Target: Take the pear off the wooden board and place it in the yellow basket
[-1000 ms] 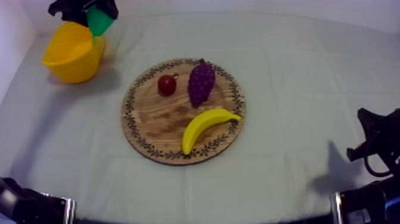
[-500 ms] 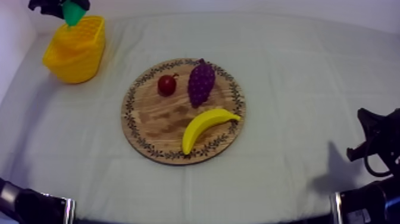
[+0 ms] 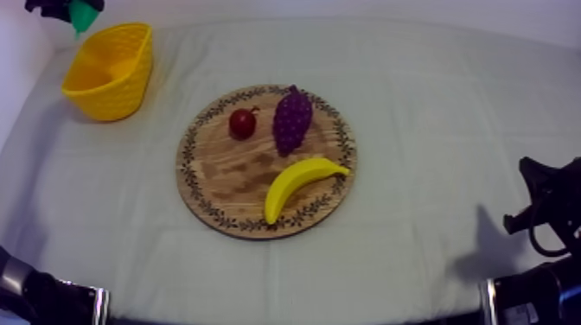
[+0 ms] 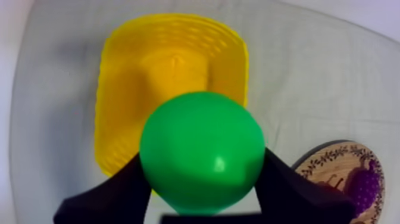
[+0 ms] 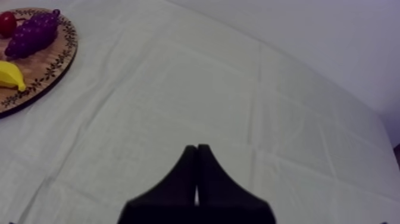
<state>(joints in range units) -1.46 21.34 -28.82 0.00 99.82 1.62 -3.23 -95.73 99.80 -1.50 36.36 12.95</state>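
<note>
Cloth [image 3: 432, 104] is carrying one board [image 3: 216, 181] | board is bearing one banana [image 3: 298, 183], one grape bunch [image 3: 292, 119], one small red fruit [image 3: 242, 123] | left gripper [image 4: 202, 174] is pinching one pear [image 4: 199, 140] above one basket [image 3: 112, 95] | right gripper [image 5: 197, 156] is hovering over cloth, fingers pressed together

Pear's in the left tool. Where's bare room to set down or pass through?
Wide bare cloth between the wooden board and the right tool, and along the near edge before the board. A narrower strip separates the yellow basket from the board. The board is crowded: small red fruit, grapes, banana; its left part is bare.
</note>
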